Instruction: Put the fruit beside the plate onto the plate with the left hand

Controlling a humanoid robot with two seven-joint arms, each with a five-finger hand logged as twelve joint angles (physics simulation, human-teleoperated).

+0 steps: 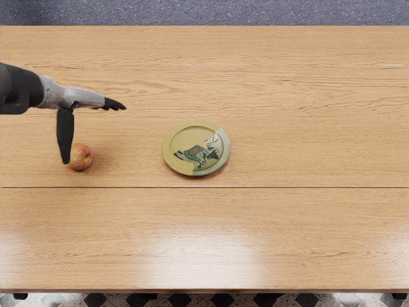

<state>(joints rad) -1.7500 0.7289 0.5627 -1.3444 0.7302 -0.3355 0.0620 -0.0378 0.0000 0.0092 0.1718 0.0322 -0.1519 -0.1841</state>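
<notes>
Reaching in from the picture's left edge, the left arm (19,89) is stretching out over the wooden table (287,224), and the left hand (75,102) is hovering above the far-left part of the tabletop. Its fingers (112,105) are standing apart and are gripping nothing. Some are pointing to the right, toward the middle of the table, while one long dark finger is hanging straight down in the picture. The tip of that finger is ending right at the left side of the apple (82,157); whether it is touching the fruit cannot be told. The apple, red with a yellowish patch, is sitting on the bare wood just below the hand in the picture. The plate (184,135) is lying flat to the right of the apple, near the middle of the table. It is round and yellow-green, with a dark painted figure and a paler patch along its right side. Bare wood is separating the apple from the plate's rim. A seam (287,187) between two boards is running across the table just below both of them.
</notes>
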